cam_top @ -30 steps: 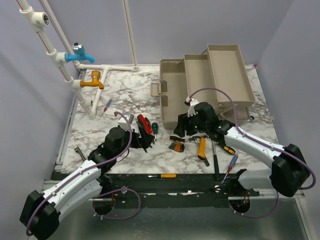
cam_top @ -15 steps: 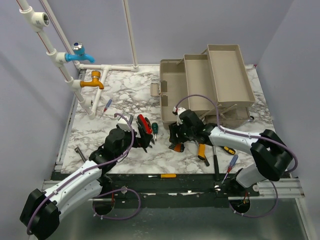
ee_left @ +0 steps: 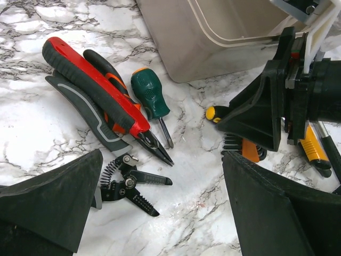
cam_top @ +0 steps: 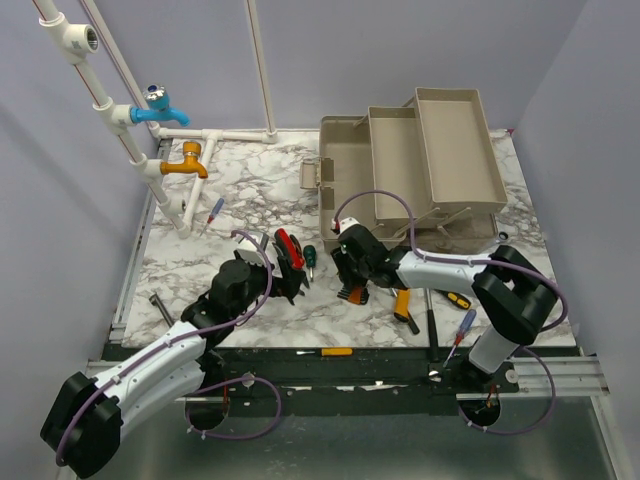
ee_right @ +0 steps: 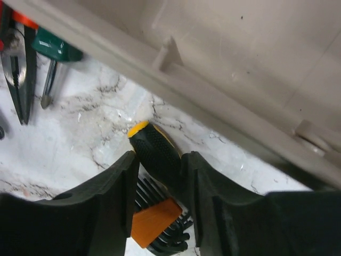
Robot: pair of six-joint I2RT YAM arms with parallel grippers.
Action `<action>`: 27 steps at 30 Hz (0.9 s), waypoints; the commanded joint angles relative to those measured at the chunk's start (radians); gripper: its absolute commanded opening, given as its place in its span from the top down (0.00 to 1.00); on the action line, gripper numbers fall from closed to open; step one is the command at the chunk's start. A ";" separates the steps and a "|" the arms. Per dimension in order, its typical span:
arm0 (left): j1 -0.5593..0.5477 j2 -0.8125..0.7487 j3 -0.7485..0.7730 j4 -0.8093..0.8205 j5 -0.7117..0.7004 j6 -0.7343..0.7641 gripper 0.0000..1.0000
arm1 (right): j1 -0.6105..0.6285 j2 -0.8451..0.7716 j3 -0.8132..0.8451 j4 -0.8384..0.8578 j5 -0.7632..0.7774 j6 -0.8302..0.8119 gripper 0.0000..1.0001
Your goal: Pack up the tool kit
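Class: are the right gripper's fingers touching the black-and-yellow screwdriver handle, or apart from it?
Apart. The right wrist view shows the black-and-yellow screwdriver handle between both fingers, with a gap visible on the left side.

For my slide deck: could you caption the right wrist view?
Right tool straddles a black, yellow-tipped screwdriver handle by an orange hex key set and the beige toolbox.
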 commanded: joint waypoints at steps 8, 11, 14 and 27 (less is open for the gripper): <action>-0.005 -0.055 -0.006 0.027 -0.007 0.018 0.02 | 0.032 -0.049 0.016 -0.005 0.086 -0.011 0.82; -0.005 -0.058 -0.007 0.027 -0.006 0.018 0.01 | 0.032 -0.108 0.012 -0.013 0.169 -0.014 0.91; -0.006 -0.061 -0.008 0.027 -0.009 0.019 0.02 | 0.033 -0.183 0.002 -0.008 0.219 -0.016 0.95; -0.005 -0.078 -0.016 0.031 -0.015 0.017 0.02 | 0.032 -0.507 -0.069 0.151 0.279 -0.023 0.99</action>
